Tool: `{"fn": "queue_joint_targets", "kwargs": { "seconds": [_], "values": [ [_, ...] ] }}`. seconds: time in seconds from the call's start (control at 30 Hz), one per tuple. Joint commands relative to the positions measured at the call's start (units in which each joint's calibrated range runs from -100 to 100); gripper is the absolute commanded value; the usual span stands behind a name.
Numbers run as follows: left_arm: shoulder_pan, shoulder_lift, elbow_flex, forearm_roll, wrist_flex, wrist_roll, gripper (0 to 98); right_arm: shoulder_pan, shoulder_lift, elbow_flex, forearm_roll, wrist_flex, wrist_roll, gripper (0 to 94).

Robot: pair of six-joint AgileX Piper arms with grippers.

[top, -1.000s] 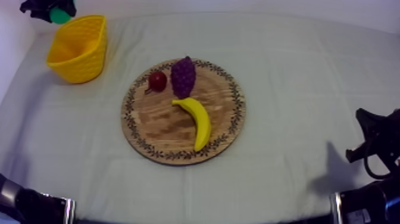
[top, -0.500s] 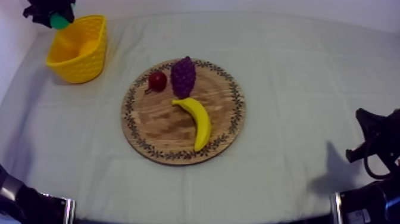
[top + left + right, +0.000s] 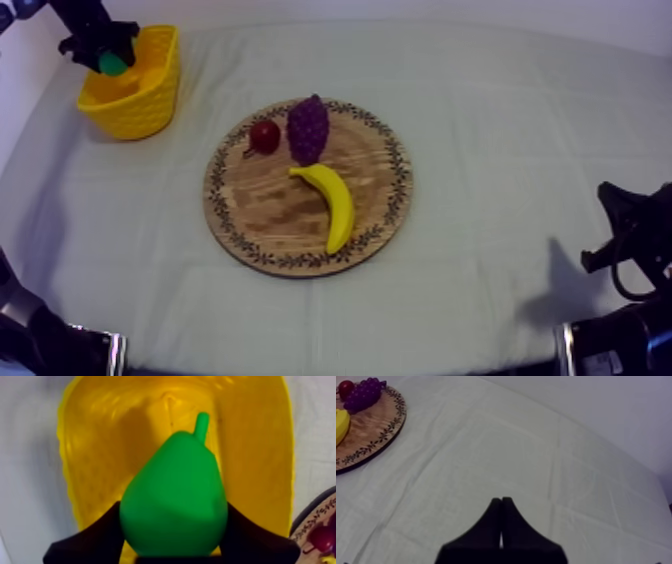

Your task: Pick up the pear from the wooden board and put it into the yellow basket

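over yellow basket [image 3: 95,451], left gripper [image 3: 107,57] grips pear [image 3: 175,506].

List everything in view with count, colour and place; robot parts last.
pear: one, green, held over the yellow basket
yellow basket: one, yellow, far left of the table
wooden board: one, brown, patterned rim, mid-table
banana: one, yellow, on the board
bunch of grapes: one, purple, at the board's far edge
small red fruit: one, red, on the board beside the grapes
cloth: one, grey-white, covering the table
left tool: one, black, shut on the pear
right tool: one, black, shut on nothing, over bare cloth
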Motion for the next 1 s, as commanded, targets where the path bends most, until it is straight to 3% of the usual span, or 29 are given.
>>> {"fn": "queue_joint_targets", "kwargs": {
  "seconds": [0.0, 0.2, 0.6, 0.97],
  "values": [
    [-0.01, 1.45, -0.52, -0.15, -0.09, -0.16, 49.9, -0.02, -0.03, -0.02, 0.01, 0.02, 0.02, 0.4],
    [-0.05, 3.87, -1.25, -0.12, -1.35, -0.25, 57.0, -0.02, -0.03, -0.02, 0.01, 0.02, 0.02, 0.4],
    [0.13, 4.50, -0.33, 0.55, -1.66, 0.88, 92.0, -0.09, -0.03, -0.02, 0.01, 0.02, 0.02, 0.4],
    [-0.02, 2.78, 1.33, 0.70, -1.52, 0.87, 96.2, -0.10, -0.03, -0.02, 0.01, 0.02, 0.02, 0.4]
  ]
}}
